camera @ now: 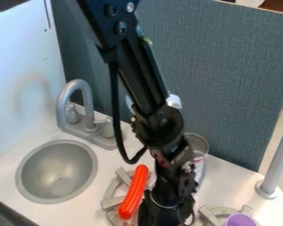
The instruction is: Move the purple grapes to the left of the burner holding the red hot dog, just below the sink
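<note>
Looks like positioning imo: black pincer [163, 214] just beside the orange-red, sausage-shaped toy [134, 192] on the grey burner [112, 202]. Can't tell if it's spread, pressed together or pinching anything; next move calls for careful alignment.

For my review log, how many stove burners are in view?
2: the left burner under the orange sausage, and the right burner at the bottom right, by the purple cup. The black arm may hide more.

Blue-grey fabric partition [227, 66] — upright, white panel [20, 57] at left, pale floor [280, 130] at right
</note>
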Robot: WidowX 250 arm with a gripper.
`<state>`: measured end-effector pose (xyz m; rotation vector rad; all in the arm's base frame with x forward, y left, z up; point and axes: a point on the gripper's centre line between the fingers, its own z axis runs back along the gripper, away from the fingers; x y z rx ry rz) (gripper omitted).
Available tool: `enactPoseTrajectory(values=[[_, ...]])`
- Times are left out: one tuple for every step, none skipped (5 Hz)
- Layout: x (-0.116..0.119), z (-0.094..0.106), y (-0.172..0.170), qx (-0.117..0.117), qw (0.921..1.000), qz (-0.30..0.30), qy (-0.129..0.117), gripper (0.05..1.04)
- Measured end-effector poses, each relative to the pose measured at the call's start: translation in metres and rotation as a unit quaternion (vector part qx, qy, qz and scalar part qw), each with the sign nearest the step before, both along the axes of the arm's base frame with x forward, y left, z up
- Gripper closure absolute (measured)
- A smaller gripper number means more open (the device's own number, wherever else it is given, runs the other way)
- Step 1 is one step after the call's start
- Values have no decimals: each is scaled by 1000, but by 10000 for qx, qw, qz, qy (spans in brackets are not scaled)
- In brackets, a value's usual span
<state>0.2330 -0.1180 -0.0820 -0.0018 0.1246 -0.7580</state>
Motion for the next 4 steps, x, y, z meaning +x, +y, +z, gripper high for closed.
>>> enactPoseTrajectory(values=[[4,-3,-5,113,9989,47,-447,83],[13,-3,-7,287,9948,284,-937,83],[17,-5,-9,417,9935,370,-997,83],[22,-7,-10,461,9931,454,-976,83]])
